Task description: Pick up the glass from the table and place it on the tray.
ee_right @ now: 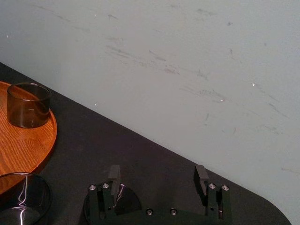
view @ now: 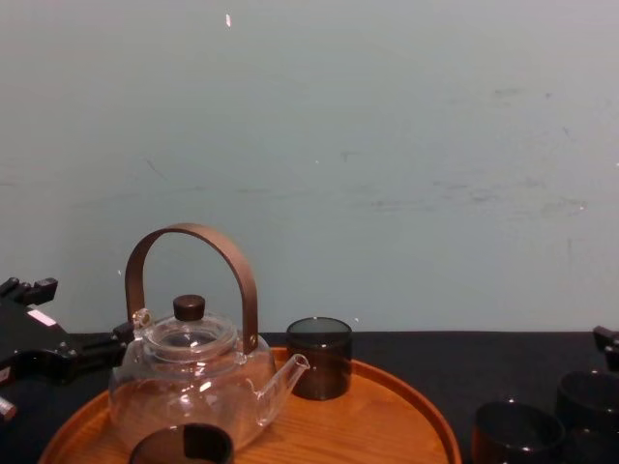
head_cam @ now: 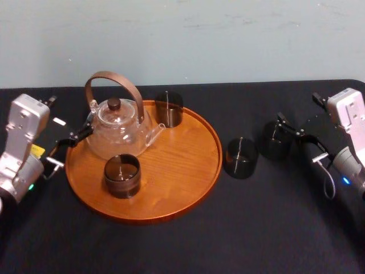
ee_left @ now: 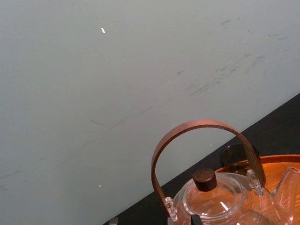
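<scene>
Orange-brown wood-grain tray (head_cam: 182,165), black table (head_cam: 228,240), smoky dark glass (head_cam: 240,158), clear teapot (head_cam: 117,134).

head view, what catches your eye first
The orange-brown tray, left of centre, carrying a glass teapot and two dark glasses. Two more glasses stand on the black table to its right, the open right gripper at the outer one; the left gripper sits by the teapot.

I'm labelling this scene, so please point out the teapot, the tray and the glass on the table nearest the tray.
teapot (head_cam: 117,136), head view, on its clear glass body.
tray (head_cam: 182,165), head view, on bare wood near its middle.
glass (head_cam: 240,160), head view, on its dark side wall.
</scene>
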Available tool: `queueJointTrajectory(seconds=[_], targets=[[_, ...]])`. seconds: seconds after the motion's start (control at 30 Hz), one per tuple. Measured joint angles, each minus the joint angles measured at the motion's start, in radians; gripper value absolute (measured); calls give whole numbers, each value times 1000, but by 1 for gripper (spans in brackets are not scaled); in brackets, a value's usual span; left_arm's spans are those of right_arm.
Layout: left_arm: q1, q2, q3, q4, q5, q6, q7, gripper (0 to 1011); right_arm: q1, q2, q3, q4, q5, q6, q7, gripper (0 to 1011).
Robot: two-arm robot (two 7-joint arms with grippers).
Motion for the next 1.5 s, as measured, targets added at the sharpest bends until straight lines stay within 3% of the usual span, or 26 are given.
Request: queueJointTrajectory(seconds=[1.5], targets=[[0, 0, 0, 0, 0, 0, 0, 1001, 0, 0, 0, 0, 0, 0, 0, 1002]])
